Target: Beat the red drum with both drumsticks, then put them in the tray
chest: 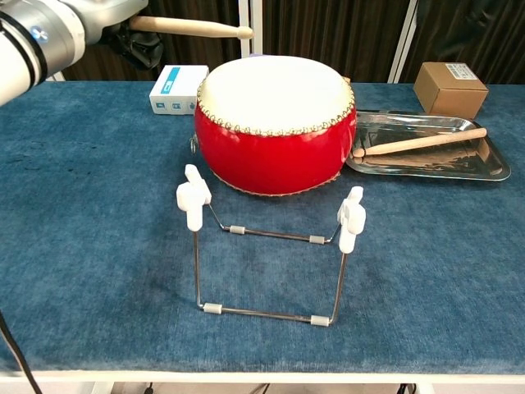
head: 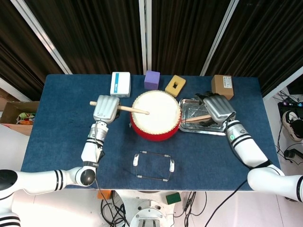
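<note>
One drumstick point(chest: 418, 142) in tray point(chest: 492, 171), right hand point(head: 218, 108) spread empty, left hand point(head: 106, 108) gripping second drumstick point(chest: 197, 27), labels unreadable.

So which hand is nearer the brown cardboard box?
Right. The right hand hovers over the tray just in front of the box; the left hand is left of the drum.

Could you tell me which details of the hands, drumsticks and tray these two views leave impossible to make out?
- Right hand: out of the chest view; in the head view its back shows, hiding some of its fingers and part of the metal tray.
- Left hand: its back hides the grip on the wooden drumstick; the chest view's edge crops it.
- Small white box: label too small to read.
</note>
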Motion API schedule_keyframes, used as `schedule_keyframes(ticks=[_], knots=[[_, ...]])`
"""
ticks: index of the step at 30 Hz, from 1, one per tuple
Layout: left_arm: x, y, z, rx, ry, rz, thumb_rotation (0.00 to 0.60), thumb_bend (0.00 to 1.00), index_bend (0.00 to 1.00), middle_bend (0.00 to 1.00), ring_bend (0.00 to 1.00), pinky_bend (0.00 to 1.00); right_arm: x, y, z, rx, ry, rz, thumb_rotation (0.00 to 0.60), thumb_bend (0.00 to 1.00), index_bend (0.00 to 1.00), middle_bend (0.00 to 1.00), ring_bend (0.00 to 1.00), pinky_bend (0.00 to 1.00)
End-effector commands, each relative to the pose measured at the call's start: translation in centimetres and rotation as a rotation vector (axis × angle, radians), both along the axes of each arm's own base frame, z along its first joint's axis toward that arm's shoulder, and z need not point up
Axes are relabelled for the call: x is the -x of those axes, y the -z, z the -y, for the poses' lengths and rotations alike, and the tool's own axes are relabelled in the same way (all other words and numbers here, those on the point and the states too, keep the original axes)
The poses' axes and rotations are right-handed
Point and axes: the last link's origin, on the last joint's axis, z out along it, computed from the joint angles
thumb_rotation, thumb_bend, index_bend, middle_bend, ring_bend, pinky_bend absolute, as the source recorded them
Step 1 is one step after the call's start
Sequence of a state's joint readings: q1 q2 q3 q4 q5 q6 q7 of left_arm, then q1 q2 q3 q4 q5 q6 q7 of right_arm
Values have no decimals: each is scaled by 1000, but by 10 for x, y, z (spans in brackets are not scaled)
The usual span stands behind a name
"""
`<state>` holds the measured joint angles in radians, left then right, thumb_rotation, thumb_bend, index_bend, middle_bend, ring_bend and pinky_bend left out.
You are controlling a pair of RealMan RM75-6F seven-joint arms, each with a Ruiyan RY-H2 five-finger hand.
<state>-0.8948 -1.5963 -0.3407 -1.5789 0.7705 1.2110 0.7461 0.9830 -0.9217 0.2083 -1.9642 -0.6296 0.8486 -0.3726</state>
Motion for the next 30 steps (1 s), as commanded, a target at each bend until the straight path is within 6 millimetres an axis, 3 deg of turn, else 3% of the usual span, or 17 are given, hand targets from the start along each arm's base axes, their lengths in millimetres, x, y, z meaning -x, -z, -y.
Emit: schedule_keyframes(ticks=[1, 11, 18, 30], knots=[[-9, 6, 0, 5, 3, 2, 600, 565, 994, 1000, 1000, 1000, -38, 4, -2, -42, 0, 116, 600, 221, 251, 394, 155, 310], [-30, 20, 1, -2, -13, -26, 600, 565, 990, 1000, 1000, 1000, -91, 48, -1, -49, -4, 61, 600, 225, 334, 457, 208, 350], [-39, 25, -1, -23, -20, -37, 600, 565, 987, 1000, 1000, 1000, -108, 76, 3, -35, 28, 19, 600, 225, 349, 468, 218, 352], [-45, 29, 1, -29, -9, -71, 600, 565, 982, 1000, 1000, 1000, -120, 92, 12, -11, 40, 21, 600, 302, 442, 491, 233, 351]])
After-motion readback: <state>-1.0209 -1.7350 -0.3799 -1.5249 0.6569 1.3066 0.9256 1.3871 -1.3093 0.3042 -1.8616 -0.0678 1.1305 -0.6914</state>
